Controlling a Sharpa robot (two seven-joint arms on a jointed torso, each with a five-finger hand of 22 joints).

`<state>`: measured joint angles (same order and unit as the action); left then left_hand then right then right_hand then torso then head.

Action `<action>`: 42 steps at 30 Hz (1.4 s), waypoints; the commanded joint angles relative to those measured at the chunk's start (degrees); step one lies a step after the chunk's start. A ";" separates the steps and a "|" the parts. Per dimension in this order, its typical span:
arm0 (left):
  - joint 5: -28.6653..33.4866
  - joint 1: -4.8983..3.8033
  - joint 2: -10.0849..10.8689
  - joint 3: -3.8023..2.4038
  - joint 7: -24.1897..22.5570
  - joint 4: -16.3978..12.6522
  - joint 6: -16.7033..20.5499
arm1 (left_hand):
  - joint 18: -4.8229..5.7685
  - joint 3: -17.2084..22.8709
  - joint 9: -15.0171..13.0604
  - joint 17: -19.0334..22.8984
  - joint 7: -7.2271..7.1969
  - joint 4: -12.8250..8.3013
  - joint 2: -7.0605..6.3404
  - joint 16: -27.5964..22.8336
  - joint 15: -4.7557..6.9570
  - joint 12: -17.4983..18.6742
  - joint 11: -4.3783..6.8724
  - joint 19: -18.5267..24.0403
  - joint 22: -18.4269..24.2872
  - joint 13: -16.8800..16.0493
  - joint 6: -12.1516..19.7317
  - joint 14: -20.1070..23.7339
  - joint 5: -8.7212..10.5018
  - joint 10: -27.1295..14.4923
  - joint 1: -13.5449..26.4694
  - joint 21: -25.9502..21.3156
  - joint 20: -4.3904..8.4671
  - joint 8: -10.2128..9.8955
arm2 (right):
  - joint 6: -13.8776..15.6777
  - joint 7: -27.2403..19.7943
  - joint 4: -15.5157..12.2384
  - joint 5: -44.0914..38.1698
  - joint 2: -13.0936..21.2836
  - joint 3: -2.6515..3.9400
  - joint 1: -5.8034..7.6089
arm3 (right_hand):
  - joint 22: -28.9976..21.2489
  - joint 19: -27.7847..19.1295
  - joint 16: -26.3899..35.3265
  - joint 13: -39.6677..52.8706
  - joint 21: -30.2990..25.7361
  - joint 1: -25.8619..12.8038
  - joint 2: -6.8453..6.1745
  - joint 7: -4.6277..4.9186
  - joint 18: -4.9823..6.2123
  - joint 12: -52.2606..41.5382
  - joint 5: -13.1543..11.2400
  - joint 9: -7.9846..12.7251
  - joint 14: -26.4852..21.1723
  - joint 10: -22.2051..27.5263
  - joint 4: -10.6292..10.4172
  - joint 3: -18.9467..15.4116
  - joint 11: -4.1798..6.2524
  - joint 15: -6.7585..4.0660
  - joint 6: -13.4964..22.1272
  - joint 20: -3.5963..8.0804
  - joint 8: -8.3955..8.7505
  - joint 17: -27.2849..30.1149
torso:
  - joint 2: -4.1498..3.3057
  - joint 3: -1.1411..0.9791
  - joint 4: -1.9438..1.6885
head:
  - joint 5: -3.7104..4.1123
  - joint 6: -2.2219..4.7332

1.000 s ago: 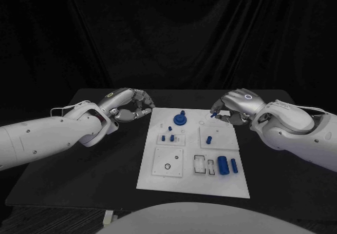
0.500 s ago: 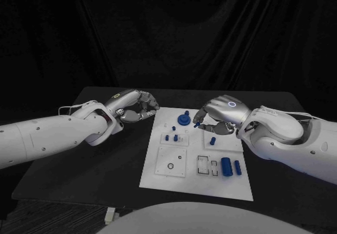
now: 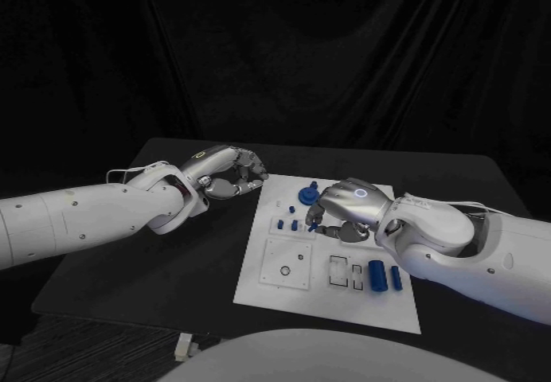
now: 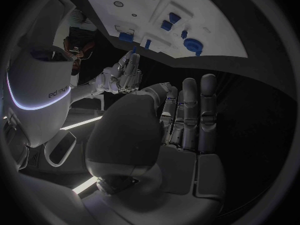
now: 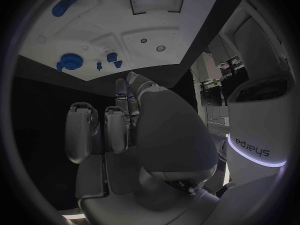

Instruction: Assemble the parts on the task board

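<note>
Pinching a small blue part (image 3: 312, 228) over the task board (image 3: 327, 298), right robot hand (image 3: 345, 208), left robot hand (image 3: 230, 173) curled empty beside it.

Task board (image 3: 333, 302) mid-table (image 3: 150, 270), parts (image 3: 377, 275) on it.

A black counter (image 3: 150, 270) carries the things, set against dark drapery. One thing lies directly on it: the white task board (image 3: 333, 306), a rectangular plate set lengthwise in the middle, running from near the far edge toward the near edge. Bare black surface shows on both sides of the plate and in front of it, with more showing on the left.
</note>
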<state>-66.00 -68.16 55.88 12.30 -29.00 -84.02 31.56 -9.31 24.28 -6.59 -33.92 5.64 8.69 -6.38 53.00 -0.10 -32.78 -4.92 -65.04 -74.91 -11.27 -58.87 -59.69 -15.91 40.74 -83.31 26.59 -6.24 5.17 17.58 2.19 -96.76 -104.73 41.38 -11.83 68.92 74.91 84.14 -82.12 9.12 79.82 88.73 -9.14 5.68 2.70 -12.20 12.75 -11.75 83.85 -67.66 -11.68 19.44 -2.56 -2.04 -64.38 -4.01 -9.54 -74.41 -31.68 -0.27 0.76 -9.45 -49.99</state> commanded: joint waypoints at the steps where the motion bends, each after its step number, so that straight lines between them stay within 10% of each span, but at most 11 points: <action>1: -0.09 0.08 -0.11 -0.06 -0.29 -0.22 -0.17 | -0.28 -0.01 -0.07 0.05 -0.01 -0.23 0.00 -0.22 -0.24 0.28 -0.05 0.42 -2.38 0.08 -0.25 -0.13 -0.05 0.42 -0.41 -0.16 -0.13 0.12 | -2.92 1.14 0.36 -2.07 -0.75 0.04 -0.91 | 11.80 0.60 0.10 -0.08 -0.43 -0.44 0.22 0.05 -0.22 0.23 -0.15 -0.10 2.65 -0.38 -0.17 0.29 -0.05 0.44 -0.24 -0.42 -0.10 0.13 | -0.01 0.00 0.01 | -0.62 -0.01; 42: -0.10 0.10 0.29 -0.06 -0.36 -0.81 -0.17 | -0.28 -0.01 -0.07 0.05 -0.01 -0.23 0.00 -0.22 -0.24 0.28 -0.05 0.42 -2.38 0.08 -0.25 -0.13 -0.05 0.42 -0.41 -0.16 -0.13 0.12 | -5.08 1.95 3.73 -3.38 -4.66 0.04 -5.33 | 11.79 0.58 0.13 -0.22 -0.44 -0.58 0.20 0.20 -0.21 0.38 -0.12 -0.09 2.61 -0.55 -0.12 0.26 -0.14 0.54 -0.12 -0.53 0.03 0.18 | 0.01 0.01 0.01 | -1.53 -0.01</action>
<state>-66.22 -68.14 56.20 12.30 -28.90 -84.63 31.50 -9.31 24.29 -6.58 -33.93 5.64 8.70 -6.38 53.01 -0.10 -32.78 -4.92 -65.04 -74.91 -11.28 -58.86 -59.69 -15.91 40.74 -83.31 26.59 -6.24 5.16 13.40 2.73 -93.10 -107.62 36.80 -11.82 63.72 74.94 83.94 -82.11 8.95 79.60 88.73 -9.14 5.77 2.70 -12.20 12.75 -11.75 84.00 -67.85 -11.68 19.44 -2.76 -1.89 -64.24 -4.21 -9.14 -74.28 -31.67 -0.25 0.76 -10.96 -49.99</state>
